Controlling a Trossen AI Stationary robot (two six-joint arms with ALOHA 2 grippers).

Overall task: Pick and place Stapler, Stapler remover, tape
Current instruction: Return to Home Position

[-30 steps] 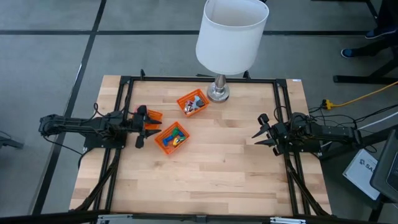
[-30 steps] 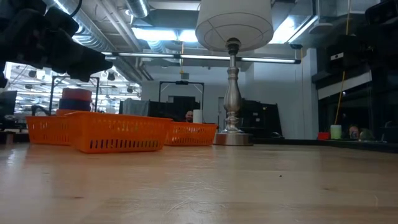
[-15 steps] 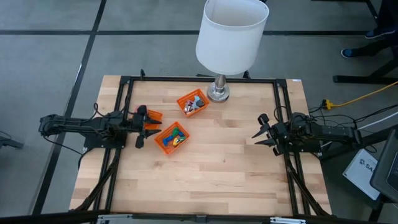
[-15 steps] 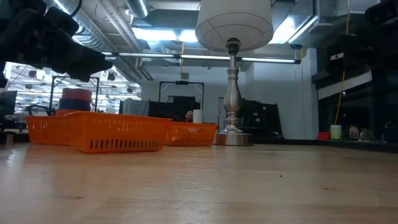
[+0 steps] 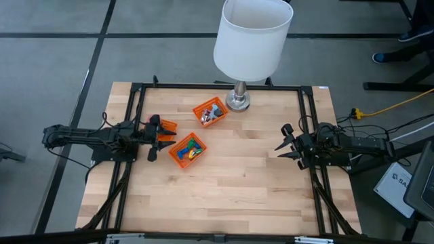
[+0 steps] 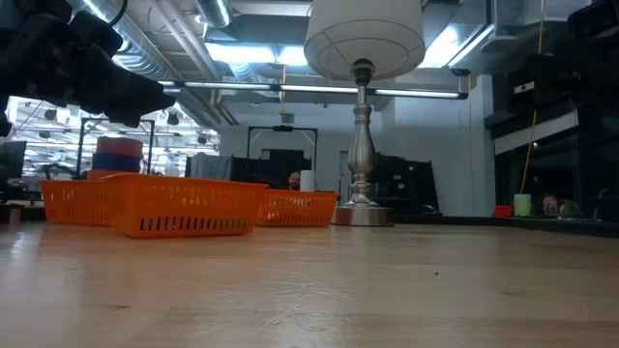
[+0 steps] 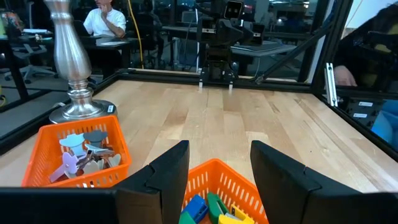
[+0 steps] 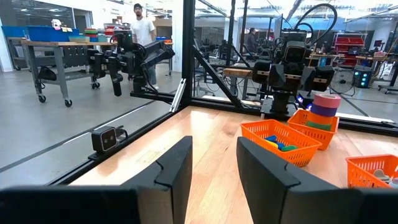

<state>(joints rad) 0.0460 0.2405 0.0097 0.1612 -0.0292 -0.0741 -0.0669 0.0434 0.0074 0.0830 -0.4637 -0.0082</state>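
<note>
The left gripper (image 5: 154, 137) is at the left side of the table (image 5: 237, 196). Its two fingers are apart and there is nothing between them. The right gripper (image 5: 282, 141) is at the right side of the table, well apart from all the bins. Its two fingers are apart too, and it holds nothing. Three orange bins sit on the left half of the table. The stapler bin (image 7: 214, 169) is right in front of the left gripper. Inside it are a blue stapler (image 7: 194, 207), a green stapler (image 7: 214, 205) and a yellow stapler (image 7: 239, 214), all close together. The tape bin (image 8: 320, 121) is just beside the left gripper, a little farther back than the stapler bin and touching it or almost touching it. The tape rolls (image 8: 325, 102) are in a stack that sticks up over the top of the bin, with a pink one on top. The remover bin (image 7: 43, 158) is farther back and more to the right, near the foot of the lamp (image 5: 251, 37). The staple removers (image 7: 84, 155) lie in a little pile inside it. The lamp has a big white shade and stands at the far edge of the table. In the room past the table, a person (image 8: 143, 28) in a white top is standing, and another person (image 7: 104, 18) is sitting at a desk.
</note>
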